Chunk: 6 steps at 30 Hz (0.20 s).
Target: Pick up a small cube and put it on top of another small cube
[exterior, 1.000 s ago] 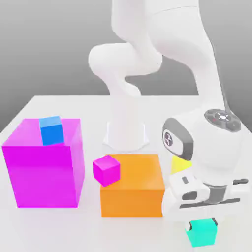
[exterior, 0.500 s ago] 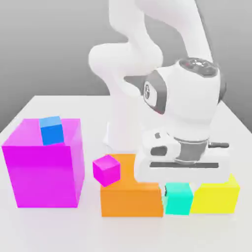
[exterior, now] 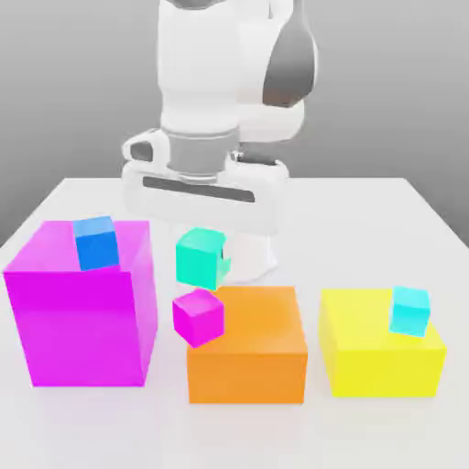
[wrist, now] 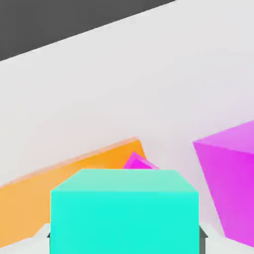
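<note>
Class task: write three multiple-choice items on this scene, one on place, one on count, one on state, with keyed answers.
1. Where is the small blue plain cube?
A. on the large magenta box
B. on the yellow box
C. on the white table

2. How many big boxes stand there?
A. two
B. three
C. five

3. What state is the small teal-green plain cube in?
A. lying on the table
B. held aloft by the end effector
C. stacked on the small magenta plain cube

Answers: 1 A, it sits on the magenta top. 2 B, magenta, orange, yellow. 3 B, it hangs above the small magenta cube, gap visible.
</note>
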{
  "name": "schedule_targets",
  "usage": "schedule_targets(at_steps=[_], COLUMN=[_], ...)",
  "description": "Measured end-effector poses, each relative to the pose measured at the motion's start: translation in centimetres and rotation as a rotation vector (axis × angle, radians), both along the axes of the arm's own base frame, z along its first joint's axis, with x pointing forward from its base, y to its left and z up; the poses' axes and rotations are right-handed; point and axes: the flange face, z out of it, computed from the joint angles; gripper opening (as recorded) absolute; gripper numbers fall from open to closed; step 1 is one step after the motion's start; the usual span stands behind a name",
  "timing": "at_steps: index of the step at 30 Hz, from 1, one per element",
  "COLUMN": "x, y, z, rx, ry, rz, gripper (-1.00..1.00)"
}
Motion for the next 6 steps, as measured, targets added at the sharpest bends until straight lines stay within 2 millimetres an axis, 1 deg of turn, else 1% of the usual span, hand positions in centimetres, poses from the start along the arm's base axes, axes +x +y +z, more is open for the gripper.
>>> schedule_targets(at_steps=[3,4,6], x=[-0.2,-0.2,-0.2], y=[-0.1,-0.1,-0.1], z=[-3.3,-4.2,-4.2], rx=[0.0,0.0,0.0], ry=[0.0,0.0,0.0], rz=[-0.004,-0.005,-0.005], gripper=[-1.0,1.0,1.0])
